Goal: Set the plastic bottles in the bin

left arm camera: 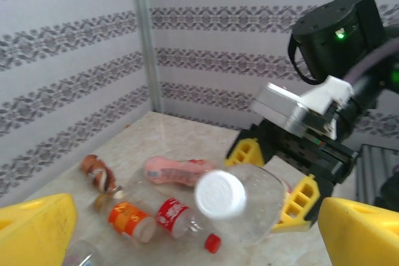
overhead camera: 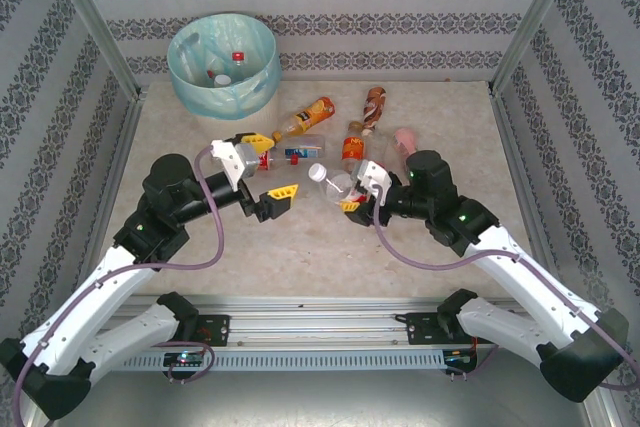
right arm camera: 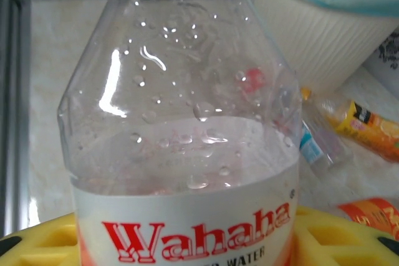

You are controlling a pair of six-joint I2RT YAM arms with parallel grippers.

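My right gripper (overhead camera: 352, 194) is shut on a clear bottle (overhead camera: 331, 180) with a white cap and a red-lettered label (right arm camera: 187, 241). The bottle sits between the gripper's yellow fingers (right arm camera: 340, 235), cap (left arm camera: 219, 194) pointing toward the left arm. My left gripper (overhead camera: 269, 167) is wide open, its fingers (left arm camera: 37, 228) holding nothing. It hovers by a red-labelled bottle (overhead camera: 267, 159) and a blue-labelled one (overhead camera: 298, 154). On the table lie an orange bottle (overhead camera: 308, 115), a brown one (overhead camera: 374, 105), an orange-labelled one (overhead camera: 353, 147) and a pink one (overhead camera: 404, 139). The bin (overhead camera: 222, 62) stands at the back left with bottles inside.
Patterned walls and metal posts (overhead camera: 95, 22) close in the table on three sides. The arms' rail (overhead camera: 320, 332) runs along the near edge. Bare tabletop (overhead camera: 310, 247) lies between the grippers and the rail. The bin's ribbed wall (right arm camera: 324, 42) rises beyond the held bottle.
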